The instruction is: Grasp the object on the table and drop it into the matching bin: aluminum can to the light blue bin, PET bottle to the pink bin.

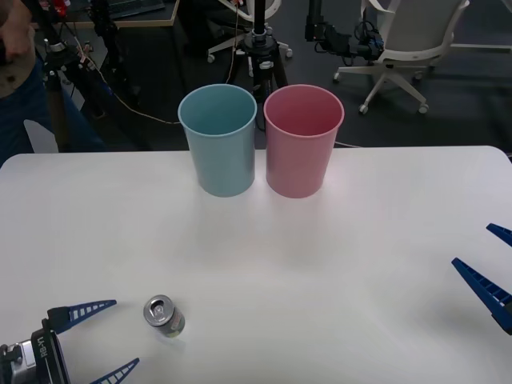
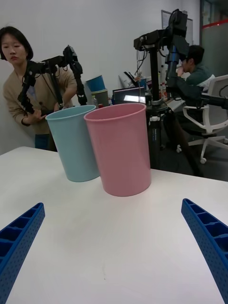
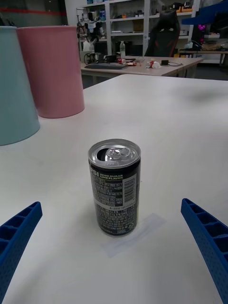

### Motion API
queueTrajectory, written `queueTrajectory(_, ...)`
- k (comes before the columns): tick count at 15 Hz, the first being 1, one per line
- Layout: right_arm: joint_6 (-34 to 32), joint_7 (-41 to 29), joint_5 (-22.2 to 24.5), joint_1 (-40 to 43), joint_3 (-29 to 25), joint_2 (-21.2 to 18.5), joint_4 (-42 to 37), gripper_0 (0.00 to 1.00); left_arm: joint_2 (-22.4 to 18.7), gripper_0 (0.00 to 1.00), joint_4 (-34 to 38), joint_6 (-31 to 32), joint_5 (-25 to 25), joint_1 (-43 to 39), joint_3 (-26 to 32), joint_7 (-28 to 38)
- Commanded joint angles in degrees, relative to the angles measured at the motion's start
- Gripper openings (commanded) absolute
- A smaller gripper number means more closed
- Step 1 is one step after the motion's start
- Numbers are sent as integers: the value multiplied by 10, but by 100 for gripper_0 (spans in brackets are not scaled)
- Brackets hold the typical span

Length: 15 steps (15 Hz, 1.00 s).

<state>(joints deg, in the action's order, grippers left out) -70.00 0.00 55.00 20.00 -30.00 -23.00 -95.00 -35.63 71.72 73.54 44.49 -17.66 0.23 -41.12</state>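
While the can (image 1: 164,315) stands ungrasped on the desk (image 1: 360,264), the left tool (image 1: 100,339) gapes empty beside it; grasping and binning remain, right tool (image 1: 492,272) open, idle.

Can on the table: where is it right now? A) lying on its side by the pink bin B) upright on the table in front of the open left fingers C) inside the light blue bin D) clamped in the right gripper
B: the can stands upright on the table, silver top up, just ahead of the left gripper, whose fingers are spread and not touching it.
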Motion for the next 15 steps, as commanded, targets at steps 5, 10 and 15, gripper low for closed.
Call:
queueTrajectory(5, 0, 0, 0, 0, 0, 0, 0, 100, 47, 100, -52, -4, 37, 47, -6, -17)
queueTrajectory(10, 0, 0, 0, 0, 0, 0, 0, 100, 82, 100, -52, -18, 66, 65, -7, -7)
queueTrajectory(15, 0, 0, 0, 0, 0, 0, 0, 100, 98, 100, -52, -31, 80, 80, -8, 3)
